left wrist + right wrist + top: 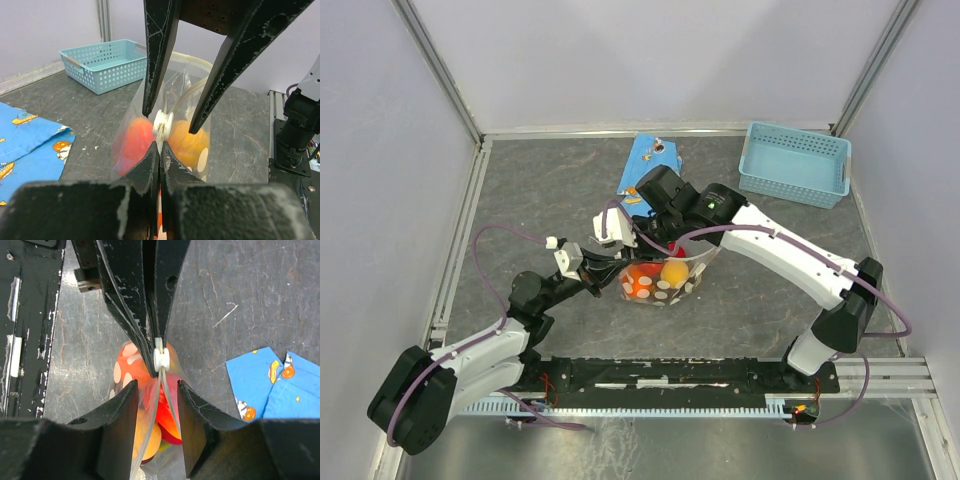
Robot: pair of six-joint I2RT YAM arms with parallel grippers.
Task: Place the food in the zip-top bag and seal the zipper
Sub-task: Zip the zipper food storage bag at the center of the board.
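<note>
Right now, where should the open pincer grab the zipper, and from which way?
Pinch the zipper right beside the left pincer, which is shut on it. The right pincer should come edge-on, facing the left one, one finger on each flat face, because the strip is thin and stands between its fingers.

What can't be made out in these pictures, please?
Fruits: count unclear. In the top view the right gripper covers the bag's mouth, and in the wrist views fingers hide the lower ones.
Zipper: how far it is closed. Both wrist views see it end-on, pinched by the left gripper.
Wrapper: near end under the right arm in the top view; cut off by wrist-view edges.
</note>
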